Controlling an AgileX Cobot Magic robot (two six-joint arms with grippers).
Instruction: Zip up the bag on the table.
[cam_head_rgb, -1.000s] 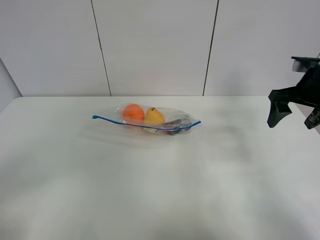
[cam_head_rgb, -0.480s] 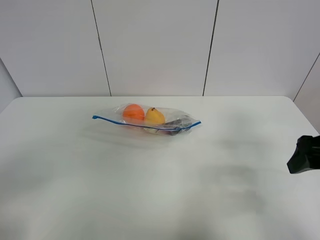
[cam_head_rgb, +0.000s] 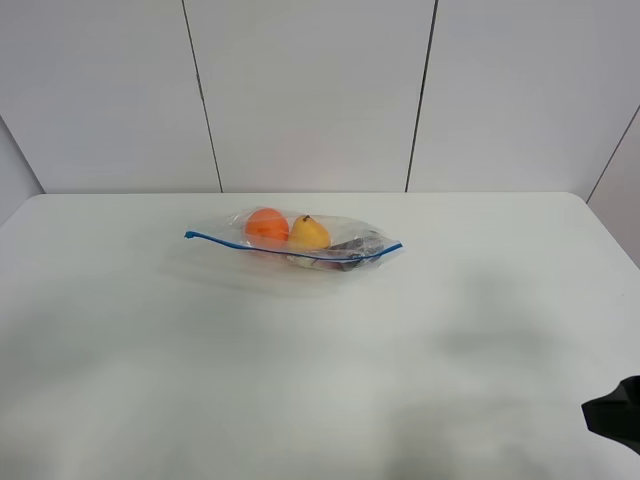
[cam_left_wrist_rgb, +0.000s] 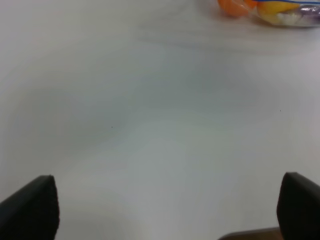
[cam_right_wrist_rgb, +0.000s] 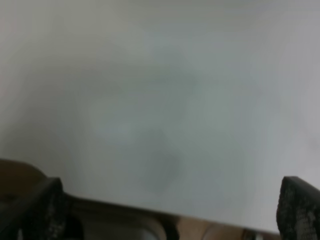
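The clear bag (cam_head_rgb: 300, 240) lies on the white table (cam_head_rgb: 300, 360) at the back middle, its blue zipper strip (cam_head_rgb: 290, 251) along the near edge. An orange item (cam_head_rgb: 266, 226), a yellow item (cam_head_rgb: 309, 233) and a dark purple item (cam_head_rgb: 352, 246) show through it. Its edge also shows in the left wrist view (cam_left_wrist_rgb: 270, 9). My left gripper (cam_left_wrist_rgb: 165, 210) is open, far from the bag, over bare table. My right gripper (cam_right_wrist_rgb: 165, 210) is open over the table's edge; only a dark part of it (cam_head_rgb: 615, 415) shows in the exterior view, at the lower right.
A grey panelled wall (cam_head_rgb: 320, 90) stands behind the table. The table's right edge (cam_head_rgb: 610, 235) runs close to my right arm.
My right arm has dropped from the upper right, down along the right side, to the lower right corner of the view. The bag has not moved.
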